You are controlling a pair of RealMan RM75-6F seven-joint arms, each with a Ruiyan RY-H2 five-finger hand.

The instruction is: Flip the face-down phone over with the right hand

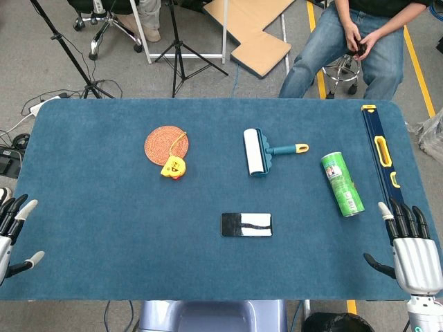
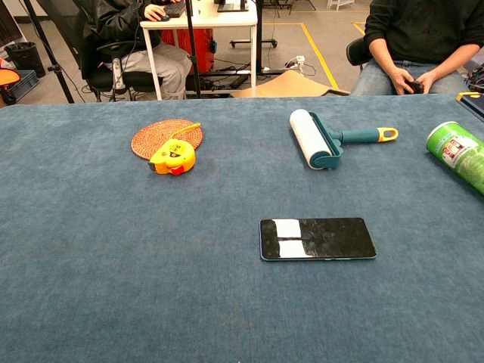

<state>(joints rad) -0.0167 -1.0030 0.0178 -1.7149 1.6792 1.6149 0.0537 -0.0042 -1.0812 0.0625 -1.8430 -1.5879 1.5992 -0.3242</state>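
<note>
The phone point(image 1: 246, 224) lies flat near the middle front of the blue table, its glossy dark face reflecting ceiling lights; the chest view shows the phone point(image 2: 318, 238) lying lengthwise left to right. My right hand point(image 1: 414, 250) hovers at the table's front right corner, fingers spread and empty, well to the right of the phone. My left hand point(image 1: 12, 232) hovers at the front left edge, fingers apart and holding nothing. Neither hand appears in the chest view.
A lint roller point(image 1: 259, 152) lies behind the phone. A green can point(image 1: 342, 184) lies on its side at right, beside a long level point(image 1: 380, 145). A woven coaster point(image 1: 165, 144) and yellow tape measure point(image 1: 174, 167) sit at back left. A person point(image 1: 360, 41) sits beyond the table.
</note>
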